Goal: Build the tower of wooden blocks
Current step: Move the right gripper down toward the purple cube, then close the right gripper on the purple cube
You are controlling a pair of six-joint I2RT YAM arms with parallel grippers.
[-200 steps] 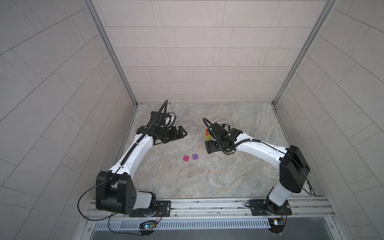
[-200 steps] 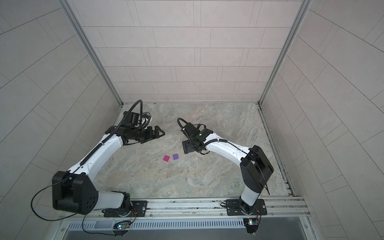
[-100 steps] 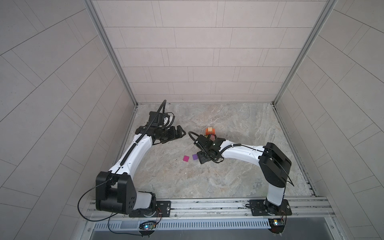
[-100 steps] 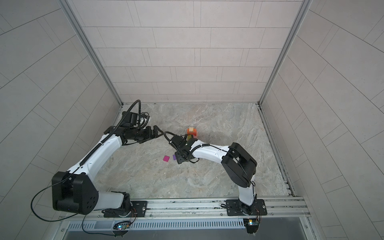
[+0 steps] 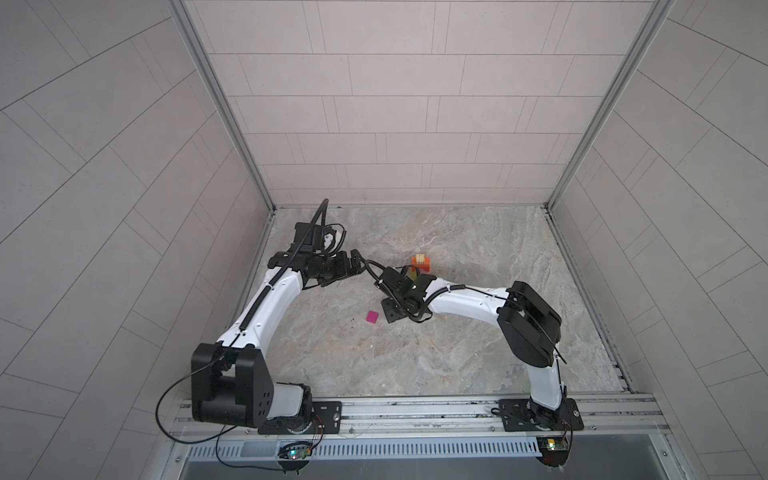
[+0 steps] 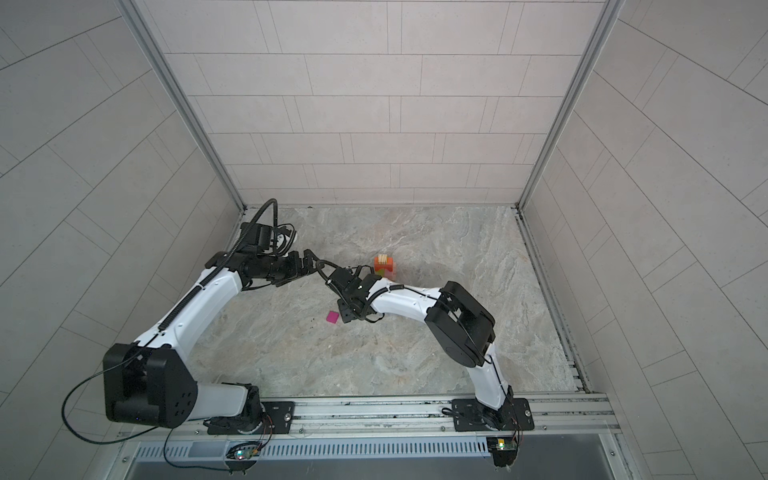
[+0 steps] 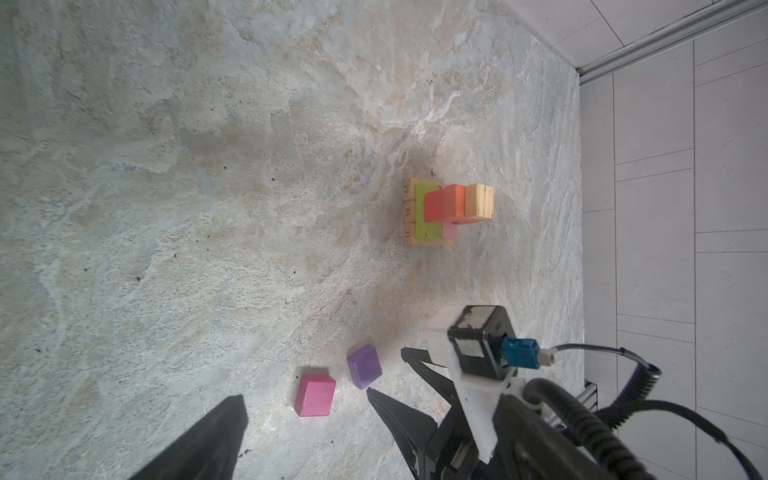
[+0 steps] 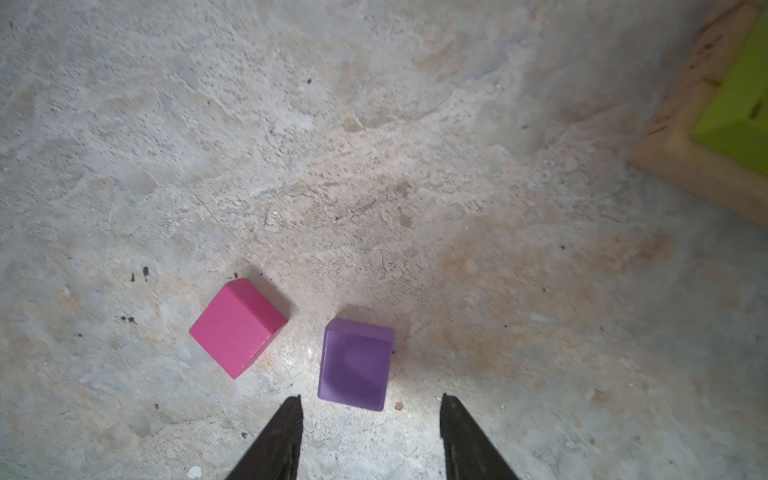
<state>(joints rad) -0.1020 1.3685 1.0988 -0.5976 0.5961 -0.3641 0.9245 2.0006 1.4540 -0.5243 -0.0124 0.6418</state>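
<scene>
The right end effector [image 8: 369, 415] sits low over the desk [image 8: 374, 124], its jaws partly open and empty. The gap is only a little wider than the purple cube [image 8: 355, 363], whose near edge lies just at the fingertips [image 8: 291, 415]; as far as the wrist view shows, neither pad touches it. That modest gap looks deliberate, because the magenta cube [image 8: 237, 328] lies just beside the purple one, turned at an angle to it, and a wider spread would likely knock it. I judge the step in hand to be the pick of the purple cube. The tips would need to go a touch further forward to bracket its flat sides before closing. The left end effector [image 5: 351, 268] is spread wide and holds nothing, hanging off to the side above the desk. Its camera looks across both cubes and the right wrist from there, and the position seems chosen to keep it clear of the working arm. Further out stands the tower [image 7: 446, 208], well apart from the cubes: tan bars at the base, green and pink over them, red and orange above, and a ridged tan piece [image 7: 479, 201] on top. The two loose cubes are the only blocks not on it, so they are probably its tip, and that small top will want a gentle set-down.
</scene>
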